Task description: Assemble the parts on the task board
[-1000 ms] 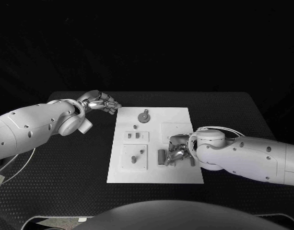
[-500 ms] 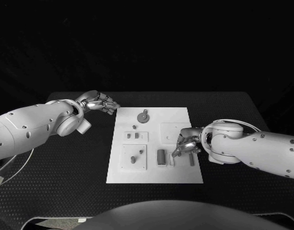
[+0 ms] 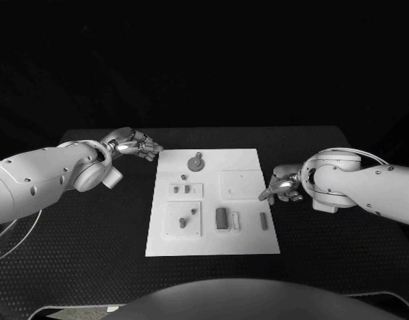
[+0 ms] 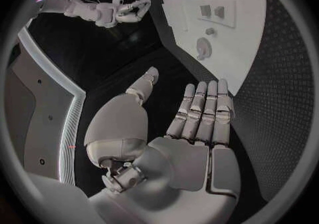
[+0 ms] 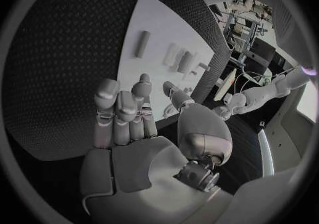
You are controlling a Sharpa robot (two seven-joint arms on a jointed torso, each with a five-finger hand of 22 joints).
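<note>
Fingers on our right hand are spreading loosely, grasping nothing, hovering at the right edge of the task board. Our left hand is also released, sitting off the board's far-left corner. Grey parts are lying near-centre on the board, mid-tabletop.

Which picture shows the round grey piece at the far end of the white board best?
The head view: the round grey part sits unblocked on the task board. The left wrist view shows it slightly larger and bent. In the right wrist view I cannot pick it out.
</note>
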